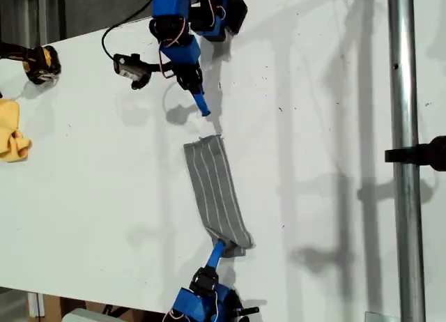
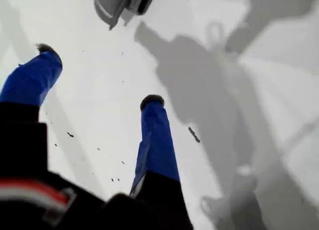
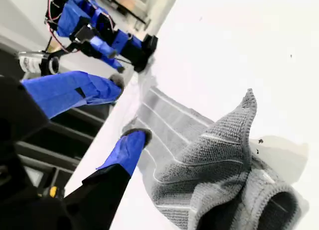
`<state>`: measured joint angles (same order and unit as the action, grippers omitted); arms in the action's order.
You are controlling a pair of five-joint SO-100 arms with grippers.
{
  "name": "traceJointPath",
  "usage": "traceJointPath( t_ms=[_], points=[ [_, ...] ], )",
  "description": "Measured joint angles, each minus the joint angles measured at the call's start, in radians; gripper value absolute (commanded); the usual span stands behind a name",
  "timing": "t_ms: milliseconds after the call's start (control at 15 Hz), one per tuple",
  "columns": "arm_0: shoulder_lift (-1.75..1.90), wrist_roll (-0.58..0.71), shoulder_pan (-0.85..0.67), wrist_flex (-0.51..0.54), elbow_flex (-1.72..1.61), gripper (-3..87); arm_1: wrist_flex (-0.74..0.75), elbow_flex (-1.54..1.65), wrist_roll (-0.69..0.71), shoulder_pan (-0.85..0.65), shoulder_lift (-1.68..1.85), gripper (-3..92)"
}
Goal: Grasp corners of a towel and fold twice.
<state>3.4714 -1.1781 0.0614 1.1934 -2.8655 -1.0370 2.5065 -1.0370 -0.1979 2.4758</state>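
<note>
The grey cloth towel with thin white stripes lies in a long narrow strip on the white table. It runs from the middle of the table down toward the bottom edge of the exterior view. Its lower end is bunched up.

My first gripper reaches in from the top of the exterior view. It points down at the table, just above the towel's far end. Its blue jaws stand wide apart and hold nothing.

My second gripper comes up from the bottom of the exterior view. It leans low over the bunched end. Its jaws are apart too, one tip close to the cloth.

A small yellow cloth sits at the exterior view's left edge.
</note>
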Motion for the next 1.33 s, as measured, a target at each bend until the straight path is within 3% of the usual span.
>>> traceJointPath(
  t_ms=[133, 333, 733, 800, 867, 1000, 1333],
  points=[
    [0.000, 0.000, 0.000, -0.005, -0.003, 15.9, 0.107, -0.160, 0.060, -0.035, -0.359, 36.2],
    [0.000, -0.002, 0.000, -0.014, -0.009, 15.9, 0.130, -0.506, 0.120, -0.078, -0.870, 36.4],
    [0.002, -0.023, 0.000, -0.014, -0.020, 16.3, 0.141, -0.948, 0.135, -0.095, -1.285, 35.4],
    [0.002, -0.026, 0.000, -0.014, -0.021, 16.4, 0.141, -1.002, 0.135, -0.095, -1.351, 29.1],
    [0.002, -0.029, 0.000, -0.014, -0.028, 16.6, 0.132, -1.063, 0.135, -0.089, -1.399, 8.5],
    [0.002, -0.038, 0.006, -0.014, -0.040, 17.0, 0.107, -1.155, 0.109, -0.071, -1.459, -0.2],
    [0.002, -0.041, 0.011, -0.014, -0.043, 17.3, 0.002, -1.144, 0.106, -0.052, -1.411, -0.2]
  ],
)
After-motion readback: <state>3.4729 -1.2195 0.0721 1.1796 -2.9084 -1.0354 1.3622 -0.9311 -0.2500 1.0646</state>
